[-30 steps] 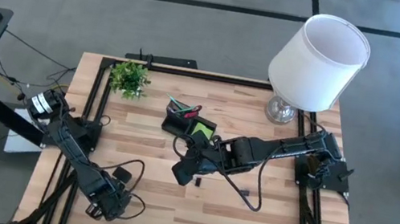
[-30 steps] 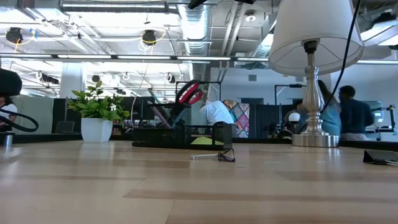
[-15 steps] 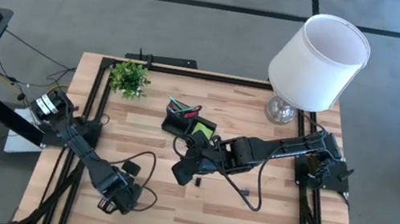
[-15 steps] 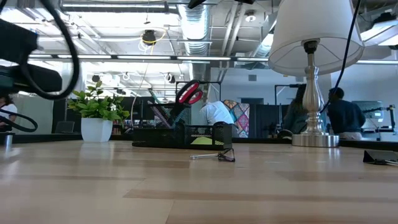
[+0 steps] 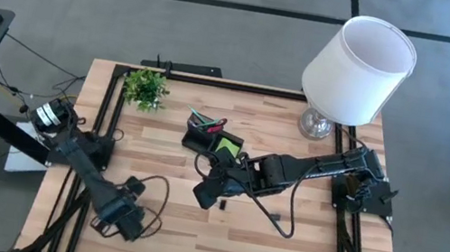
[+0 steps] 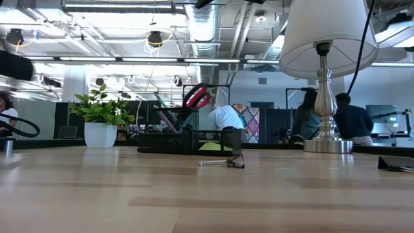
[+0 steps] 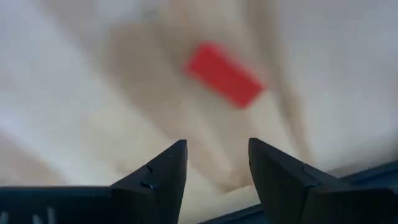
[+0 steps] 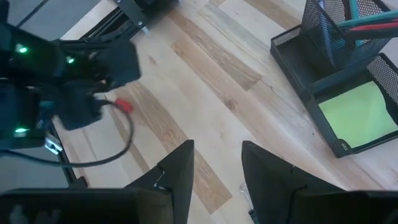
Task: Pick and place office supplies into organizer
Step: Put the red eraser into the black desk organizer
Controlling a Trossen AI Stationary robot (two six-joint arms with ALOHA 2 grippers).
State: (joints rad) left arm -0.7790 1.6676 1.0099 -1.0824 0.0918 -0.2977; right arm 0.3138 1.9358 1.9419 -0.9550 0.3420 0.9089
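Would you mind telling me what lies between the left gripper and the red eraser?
Only bare wood. In the left wrist view, the open left gripper hangs over the table, with the red eraser just ahead.

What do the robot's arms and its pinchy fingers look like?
Both arms are black and jointed, with thin black cables looping beside them. The left gripper has two dark, pointed wedge-shaped fingers. The right gripper has two dark fingers too. The left arm carries a small round silver-and-white part near its base, and tiny green lights glow on its boxy wrist.
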